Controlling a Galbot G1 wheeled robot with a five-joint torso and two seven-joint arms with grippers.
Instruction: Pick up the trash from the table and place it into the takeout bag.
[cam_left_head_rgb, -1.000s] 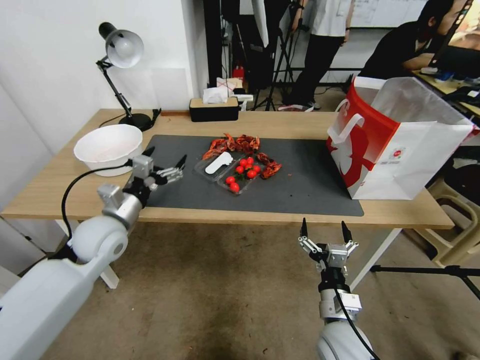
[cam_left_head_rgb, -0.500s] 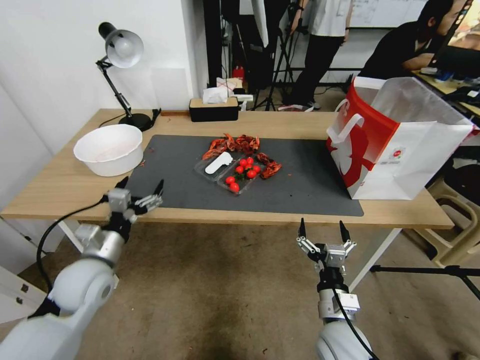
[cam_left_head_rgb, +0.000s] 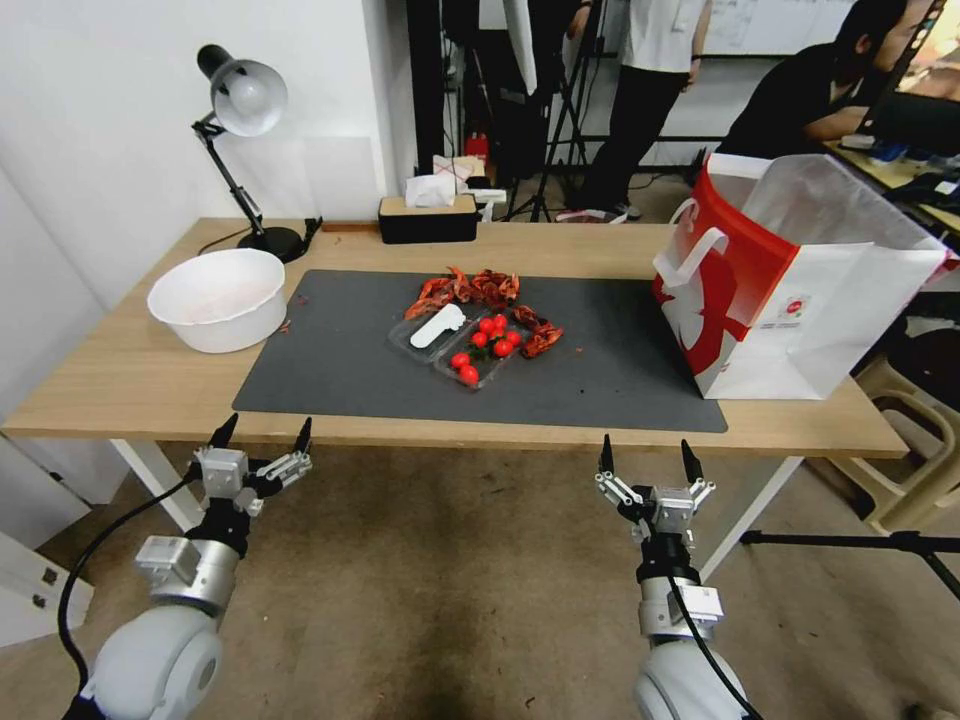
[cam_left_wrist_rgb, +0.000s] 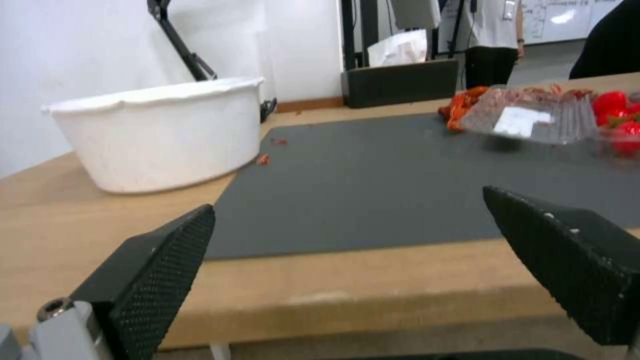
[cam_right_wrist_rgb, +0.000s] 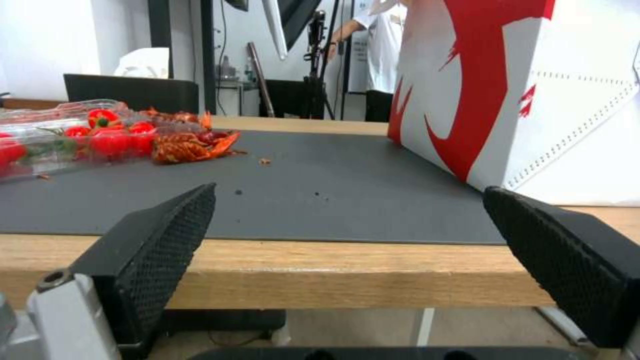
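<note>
Both end effectors hang below the near edge of the counter (cam_left_head_rgb: 130, 375), the left end effector (cam_left_head_rgb: 262, 442) under its left part and the right end effector (cam_left_head_rgb: 646, 457) under its right part, each with its fingers spread apart and holding nothing. The trash, a clear plastic tray (cam_left_head_rgb: 462, 345) with red tomatoes and red shell scraps (cam_left_head_rgb: 468, 287) beside it, lies on the dark grey mat (cam_left_head_rgb: 600, 370) well beyond both of them. The takeout bag (cam_left_head_rgb: 800, 285) stands upright on the right end of the counter, and a white bowl (cam_left_head_rgb: 217, 297) sits on the left, beyond the left end effector.
</note>
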